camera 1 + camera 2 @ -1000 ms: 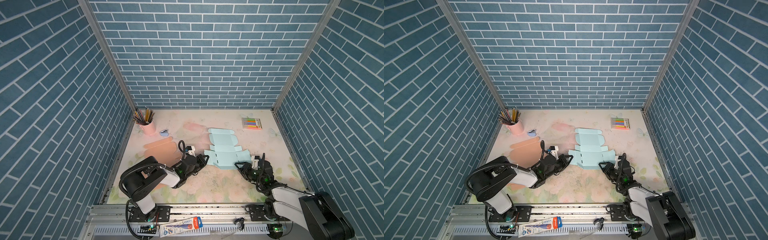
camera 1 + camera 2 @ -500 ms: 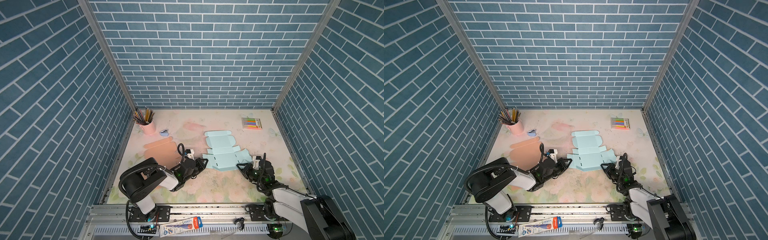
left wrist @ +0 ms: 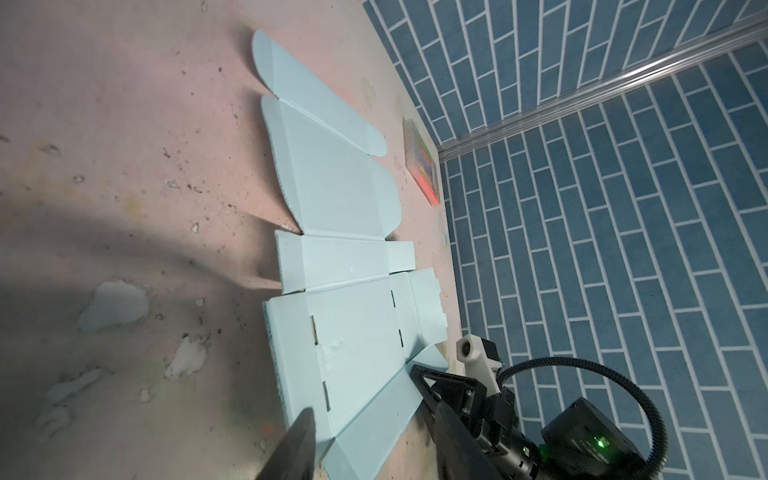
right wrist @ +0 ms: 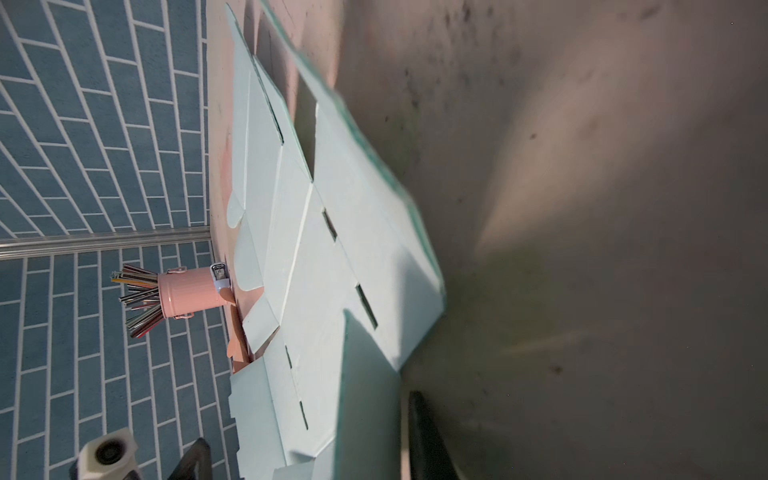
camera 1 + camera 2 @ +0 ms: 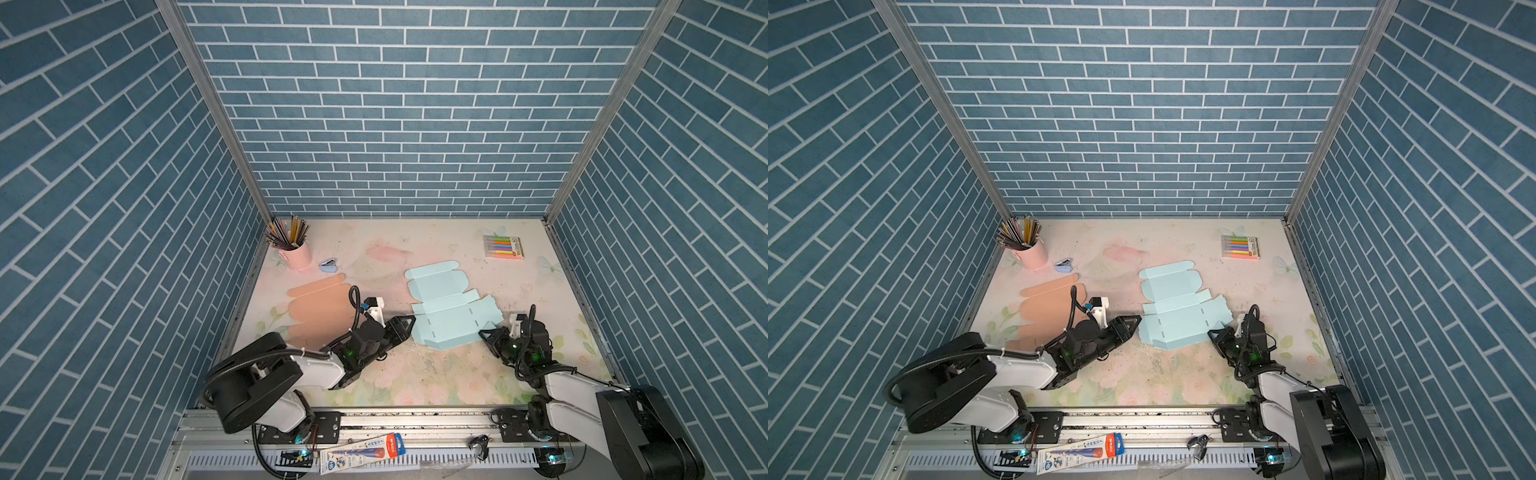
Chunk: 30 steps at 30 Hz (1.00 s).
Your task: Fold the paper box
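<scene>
1. In both top views the box (image 5: 451,316) (image 5: 1179,320) lies open and flat on the table, mid-right, with an orange sheet (image 5: 320,307) to its left. Over the last second it has slid a little to the left and nearer to me.
2. In the same views the left gripper (image 5: 405,326) (image 5: 1133,324) sits at the box's near left edge. It was clamped a second ago, and its jaws now look parted. The right gripper (image 5: 486,334) (image 5: 1214,334) is at the near right corner and has closed in.
3. In the left wrist view one left finger (image 3: 297,436) stands just beside the box (image 3: 353,332) edge without pressing it, so I read that hand as released. Across the sheet the right gripper (image 3: 417,370) lies over the near right flap, and that corner is lifted slightly.
4. In the right wrist view the box (image 4: 316,291) is mostly clear. A raised flap sits right against the one right finger (image 4: 417,428) I can see. I take the right hand to be pinching that flap, though its second finger is hidden.
5. My reading is that the hold has passed from left to right. The panels are mostly flat, so folding has barely begun. The freed left hand is the one that can raise a side wall next, and thin card could slip from the pinch.
</scene>
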Available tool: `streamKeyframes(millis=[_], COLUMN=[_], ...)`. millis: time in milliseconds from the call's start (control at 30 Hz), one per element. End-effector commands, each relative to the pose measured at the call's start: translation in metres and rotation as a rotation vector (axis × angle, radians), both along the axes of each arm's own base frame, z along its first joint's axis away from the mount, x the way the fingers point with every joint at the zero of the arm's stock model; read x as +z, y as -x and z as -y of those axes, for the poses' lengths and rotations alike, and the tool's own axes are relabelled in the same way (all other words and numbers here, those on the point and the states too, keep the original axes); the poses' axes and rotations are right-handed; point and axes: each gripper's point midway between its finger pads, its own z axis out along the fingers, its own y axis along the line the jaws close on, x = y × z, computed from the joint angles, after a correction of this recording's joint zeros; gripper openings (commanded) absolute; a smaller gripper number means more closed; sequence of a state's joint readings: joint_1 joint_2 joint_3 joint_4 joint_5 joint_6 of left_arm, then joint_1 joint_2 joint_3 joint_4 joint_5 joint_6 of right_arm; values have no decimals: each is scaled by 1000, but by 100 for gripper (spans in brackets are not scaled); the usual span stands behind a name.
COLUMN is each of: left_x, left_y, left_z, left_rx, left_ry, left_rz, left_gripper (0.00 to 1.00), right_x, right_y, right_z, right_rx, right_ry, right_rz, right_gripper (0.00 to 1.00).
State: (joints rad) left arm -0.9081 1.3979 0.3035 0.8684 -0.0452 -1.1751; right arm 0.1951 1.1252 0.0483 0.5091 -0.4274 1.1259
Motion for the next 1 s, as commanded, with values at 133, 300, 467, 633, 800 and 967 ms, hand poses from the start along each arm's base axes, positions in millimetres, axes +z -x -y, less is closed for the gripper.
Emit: streamKeyframes(millis=[133,300,467,633,800,967], left_x=[12,19,18,18,23,15], left_y=[2,6,13,17,19,17], left_z=[-19,-25,-28,-32,-28,-31], left_rx=[23,47,19,-9,-49,-50], left_ry=[-251,-390,-411,-435,-442,-444], left_rz=[140,206,237,267,303,284], left_gripper=[51,53,52,51,51,51], right_x=[3,2,4,12,15,12], right_y=[-13,-19,-24,-37,-54,-69], right_z=[1,1,13,17,2,-13], right_rx=[20,59,55,138,294,435], right_ry=[28,77,190,310,303,284], right_rz=[10,0,7,19,21,12], right_gripper=[5,4,4,4,2,0])
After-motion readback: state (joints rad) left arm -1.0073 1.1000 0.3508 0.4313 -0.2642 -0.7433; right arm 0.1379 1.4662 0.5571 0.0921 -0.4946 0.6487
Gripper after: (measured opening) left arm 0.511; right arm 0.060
